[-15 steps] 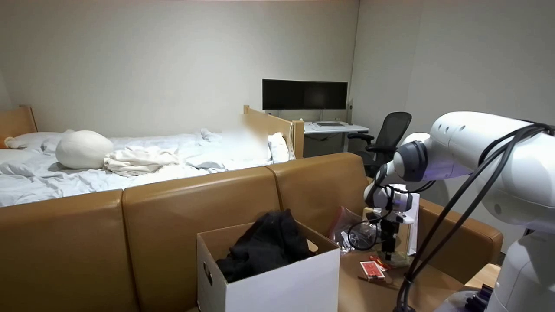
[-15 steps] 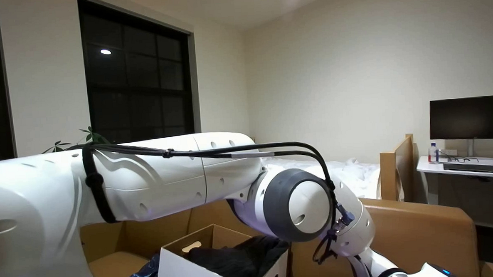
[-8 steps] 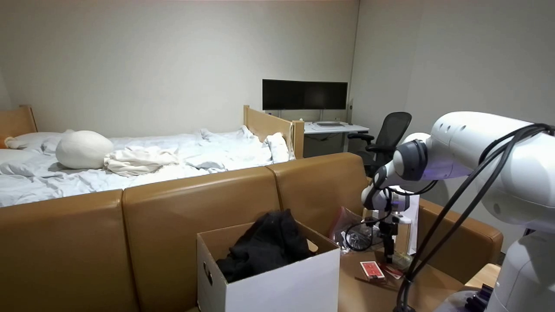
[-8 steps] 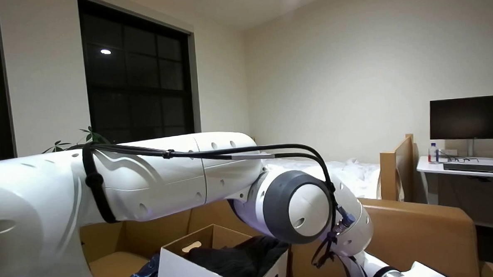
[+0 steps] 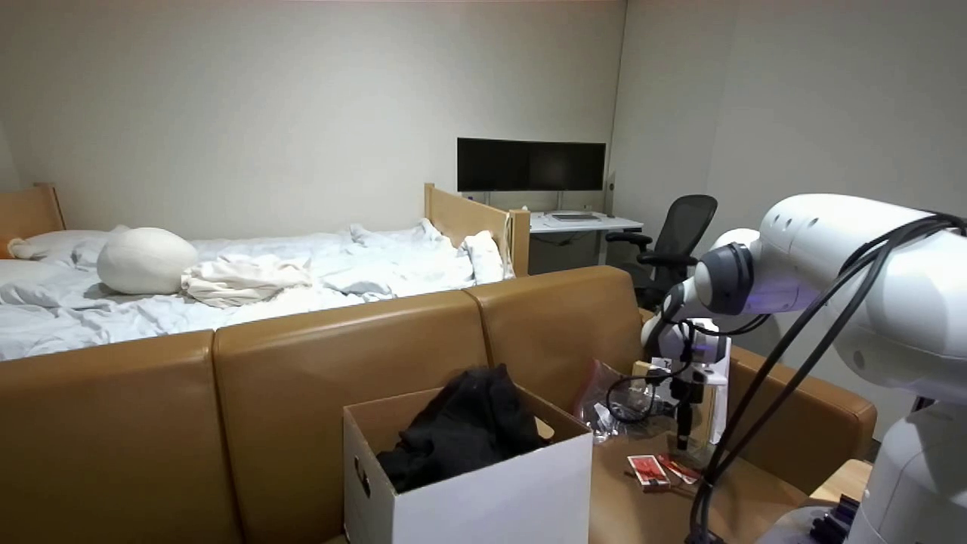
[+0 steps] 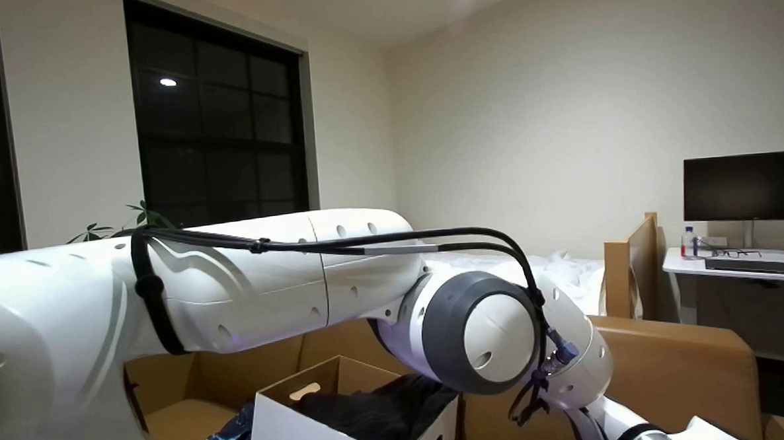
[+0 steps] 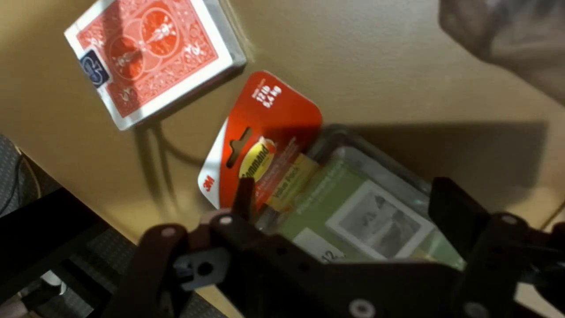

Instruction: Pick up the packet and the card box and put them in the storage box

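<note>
In the wrist view, your end effector [image 7: 345, 185] stands wide, its two fingers [image 7: 454, 205] spread apart with the packet [image 7: 331, 176] lying below and between them, green face up. Both fingers cross in front of the packet's edges; you cannot tell whether either tip touches it. The packet's red header reaches forward of the fingers. Beyond that, to the upper left of the end effector, the card box [image 7: 154, 57] lies flat on the sofa [image 7: 366, 79], clear of the fingers and just beside the packet.

In an exterior view, you see the end effector almost edge-on, pointing down at the packet, its opening hard to read. The card box lies near, just to its lower left. Well apart on that same side stands the storage box [image 5: 491, 499], with black cloth [image 5: 461, 438] in it. A clear plastic bag [image 5: 600, 404] lies near, left of the end effector, and an upright box [image 5: 721, 400] stands just behind.

In an exterior view, the arm [image 6: 269, 278] slants down to the lower right, the end effector cut off by the frame; the storage box sits to the left of it.
</note>
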Motion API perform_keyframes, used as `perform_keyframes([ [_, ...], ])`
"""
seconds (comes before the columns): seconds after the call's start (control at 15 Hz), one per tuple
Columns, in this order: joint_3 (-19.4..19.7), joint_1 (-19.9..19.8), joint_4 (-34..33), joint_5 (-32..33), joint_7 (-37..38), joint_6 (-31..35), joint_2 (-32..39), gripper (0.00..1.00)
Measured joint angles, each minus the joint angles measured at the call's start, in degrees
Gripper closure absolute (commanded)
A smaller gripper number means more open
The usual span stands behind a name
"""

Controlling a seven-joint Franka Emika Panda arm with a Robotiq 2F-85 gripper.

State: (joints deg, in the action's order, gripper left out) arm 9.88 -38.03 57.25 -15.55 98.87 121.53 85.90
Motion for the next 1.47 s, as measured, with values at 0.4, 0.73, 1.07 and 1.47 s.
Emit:
perform_keyframes([
  [0.4,0.7,-3.6,-0.9,-2.0,2.3,-1.8,0.0,0.0],
  [0.73,0.5,-3.6,-0.8,-2.1,6.6,-3.4,0.0,0.0],
  [1.07,1.2,-2.2,-0.2,-2.0,13.9,-3.1,0.1,0.0],
  [1.47,-0.5,-0.7,0.1,4.5,23.6,-1.3,0.0,0.0],
])
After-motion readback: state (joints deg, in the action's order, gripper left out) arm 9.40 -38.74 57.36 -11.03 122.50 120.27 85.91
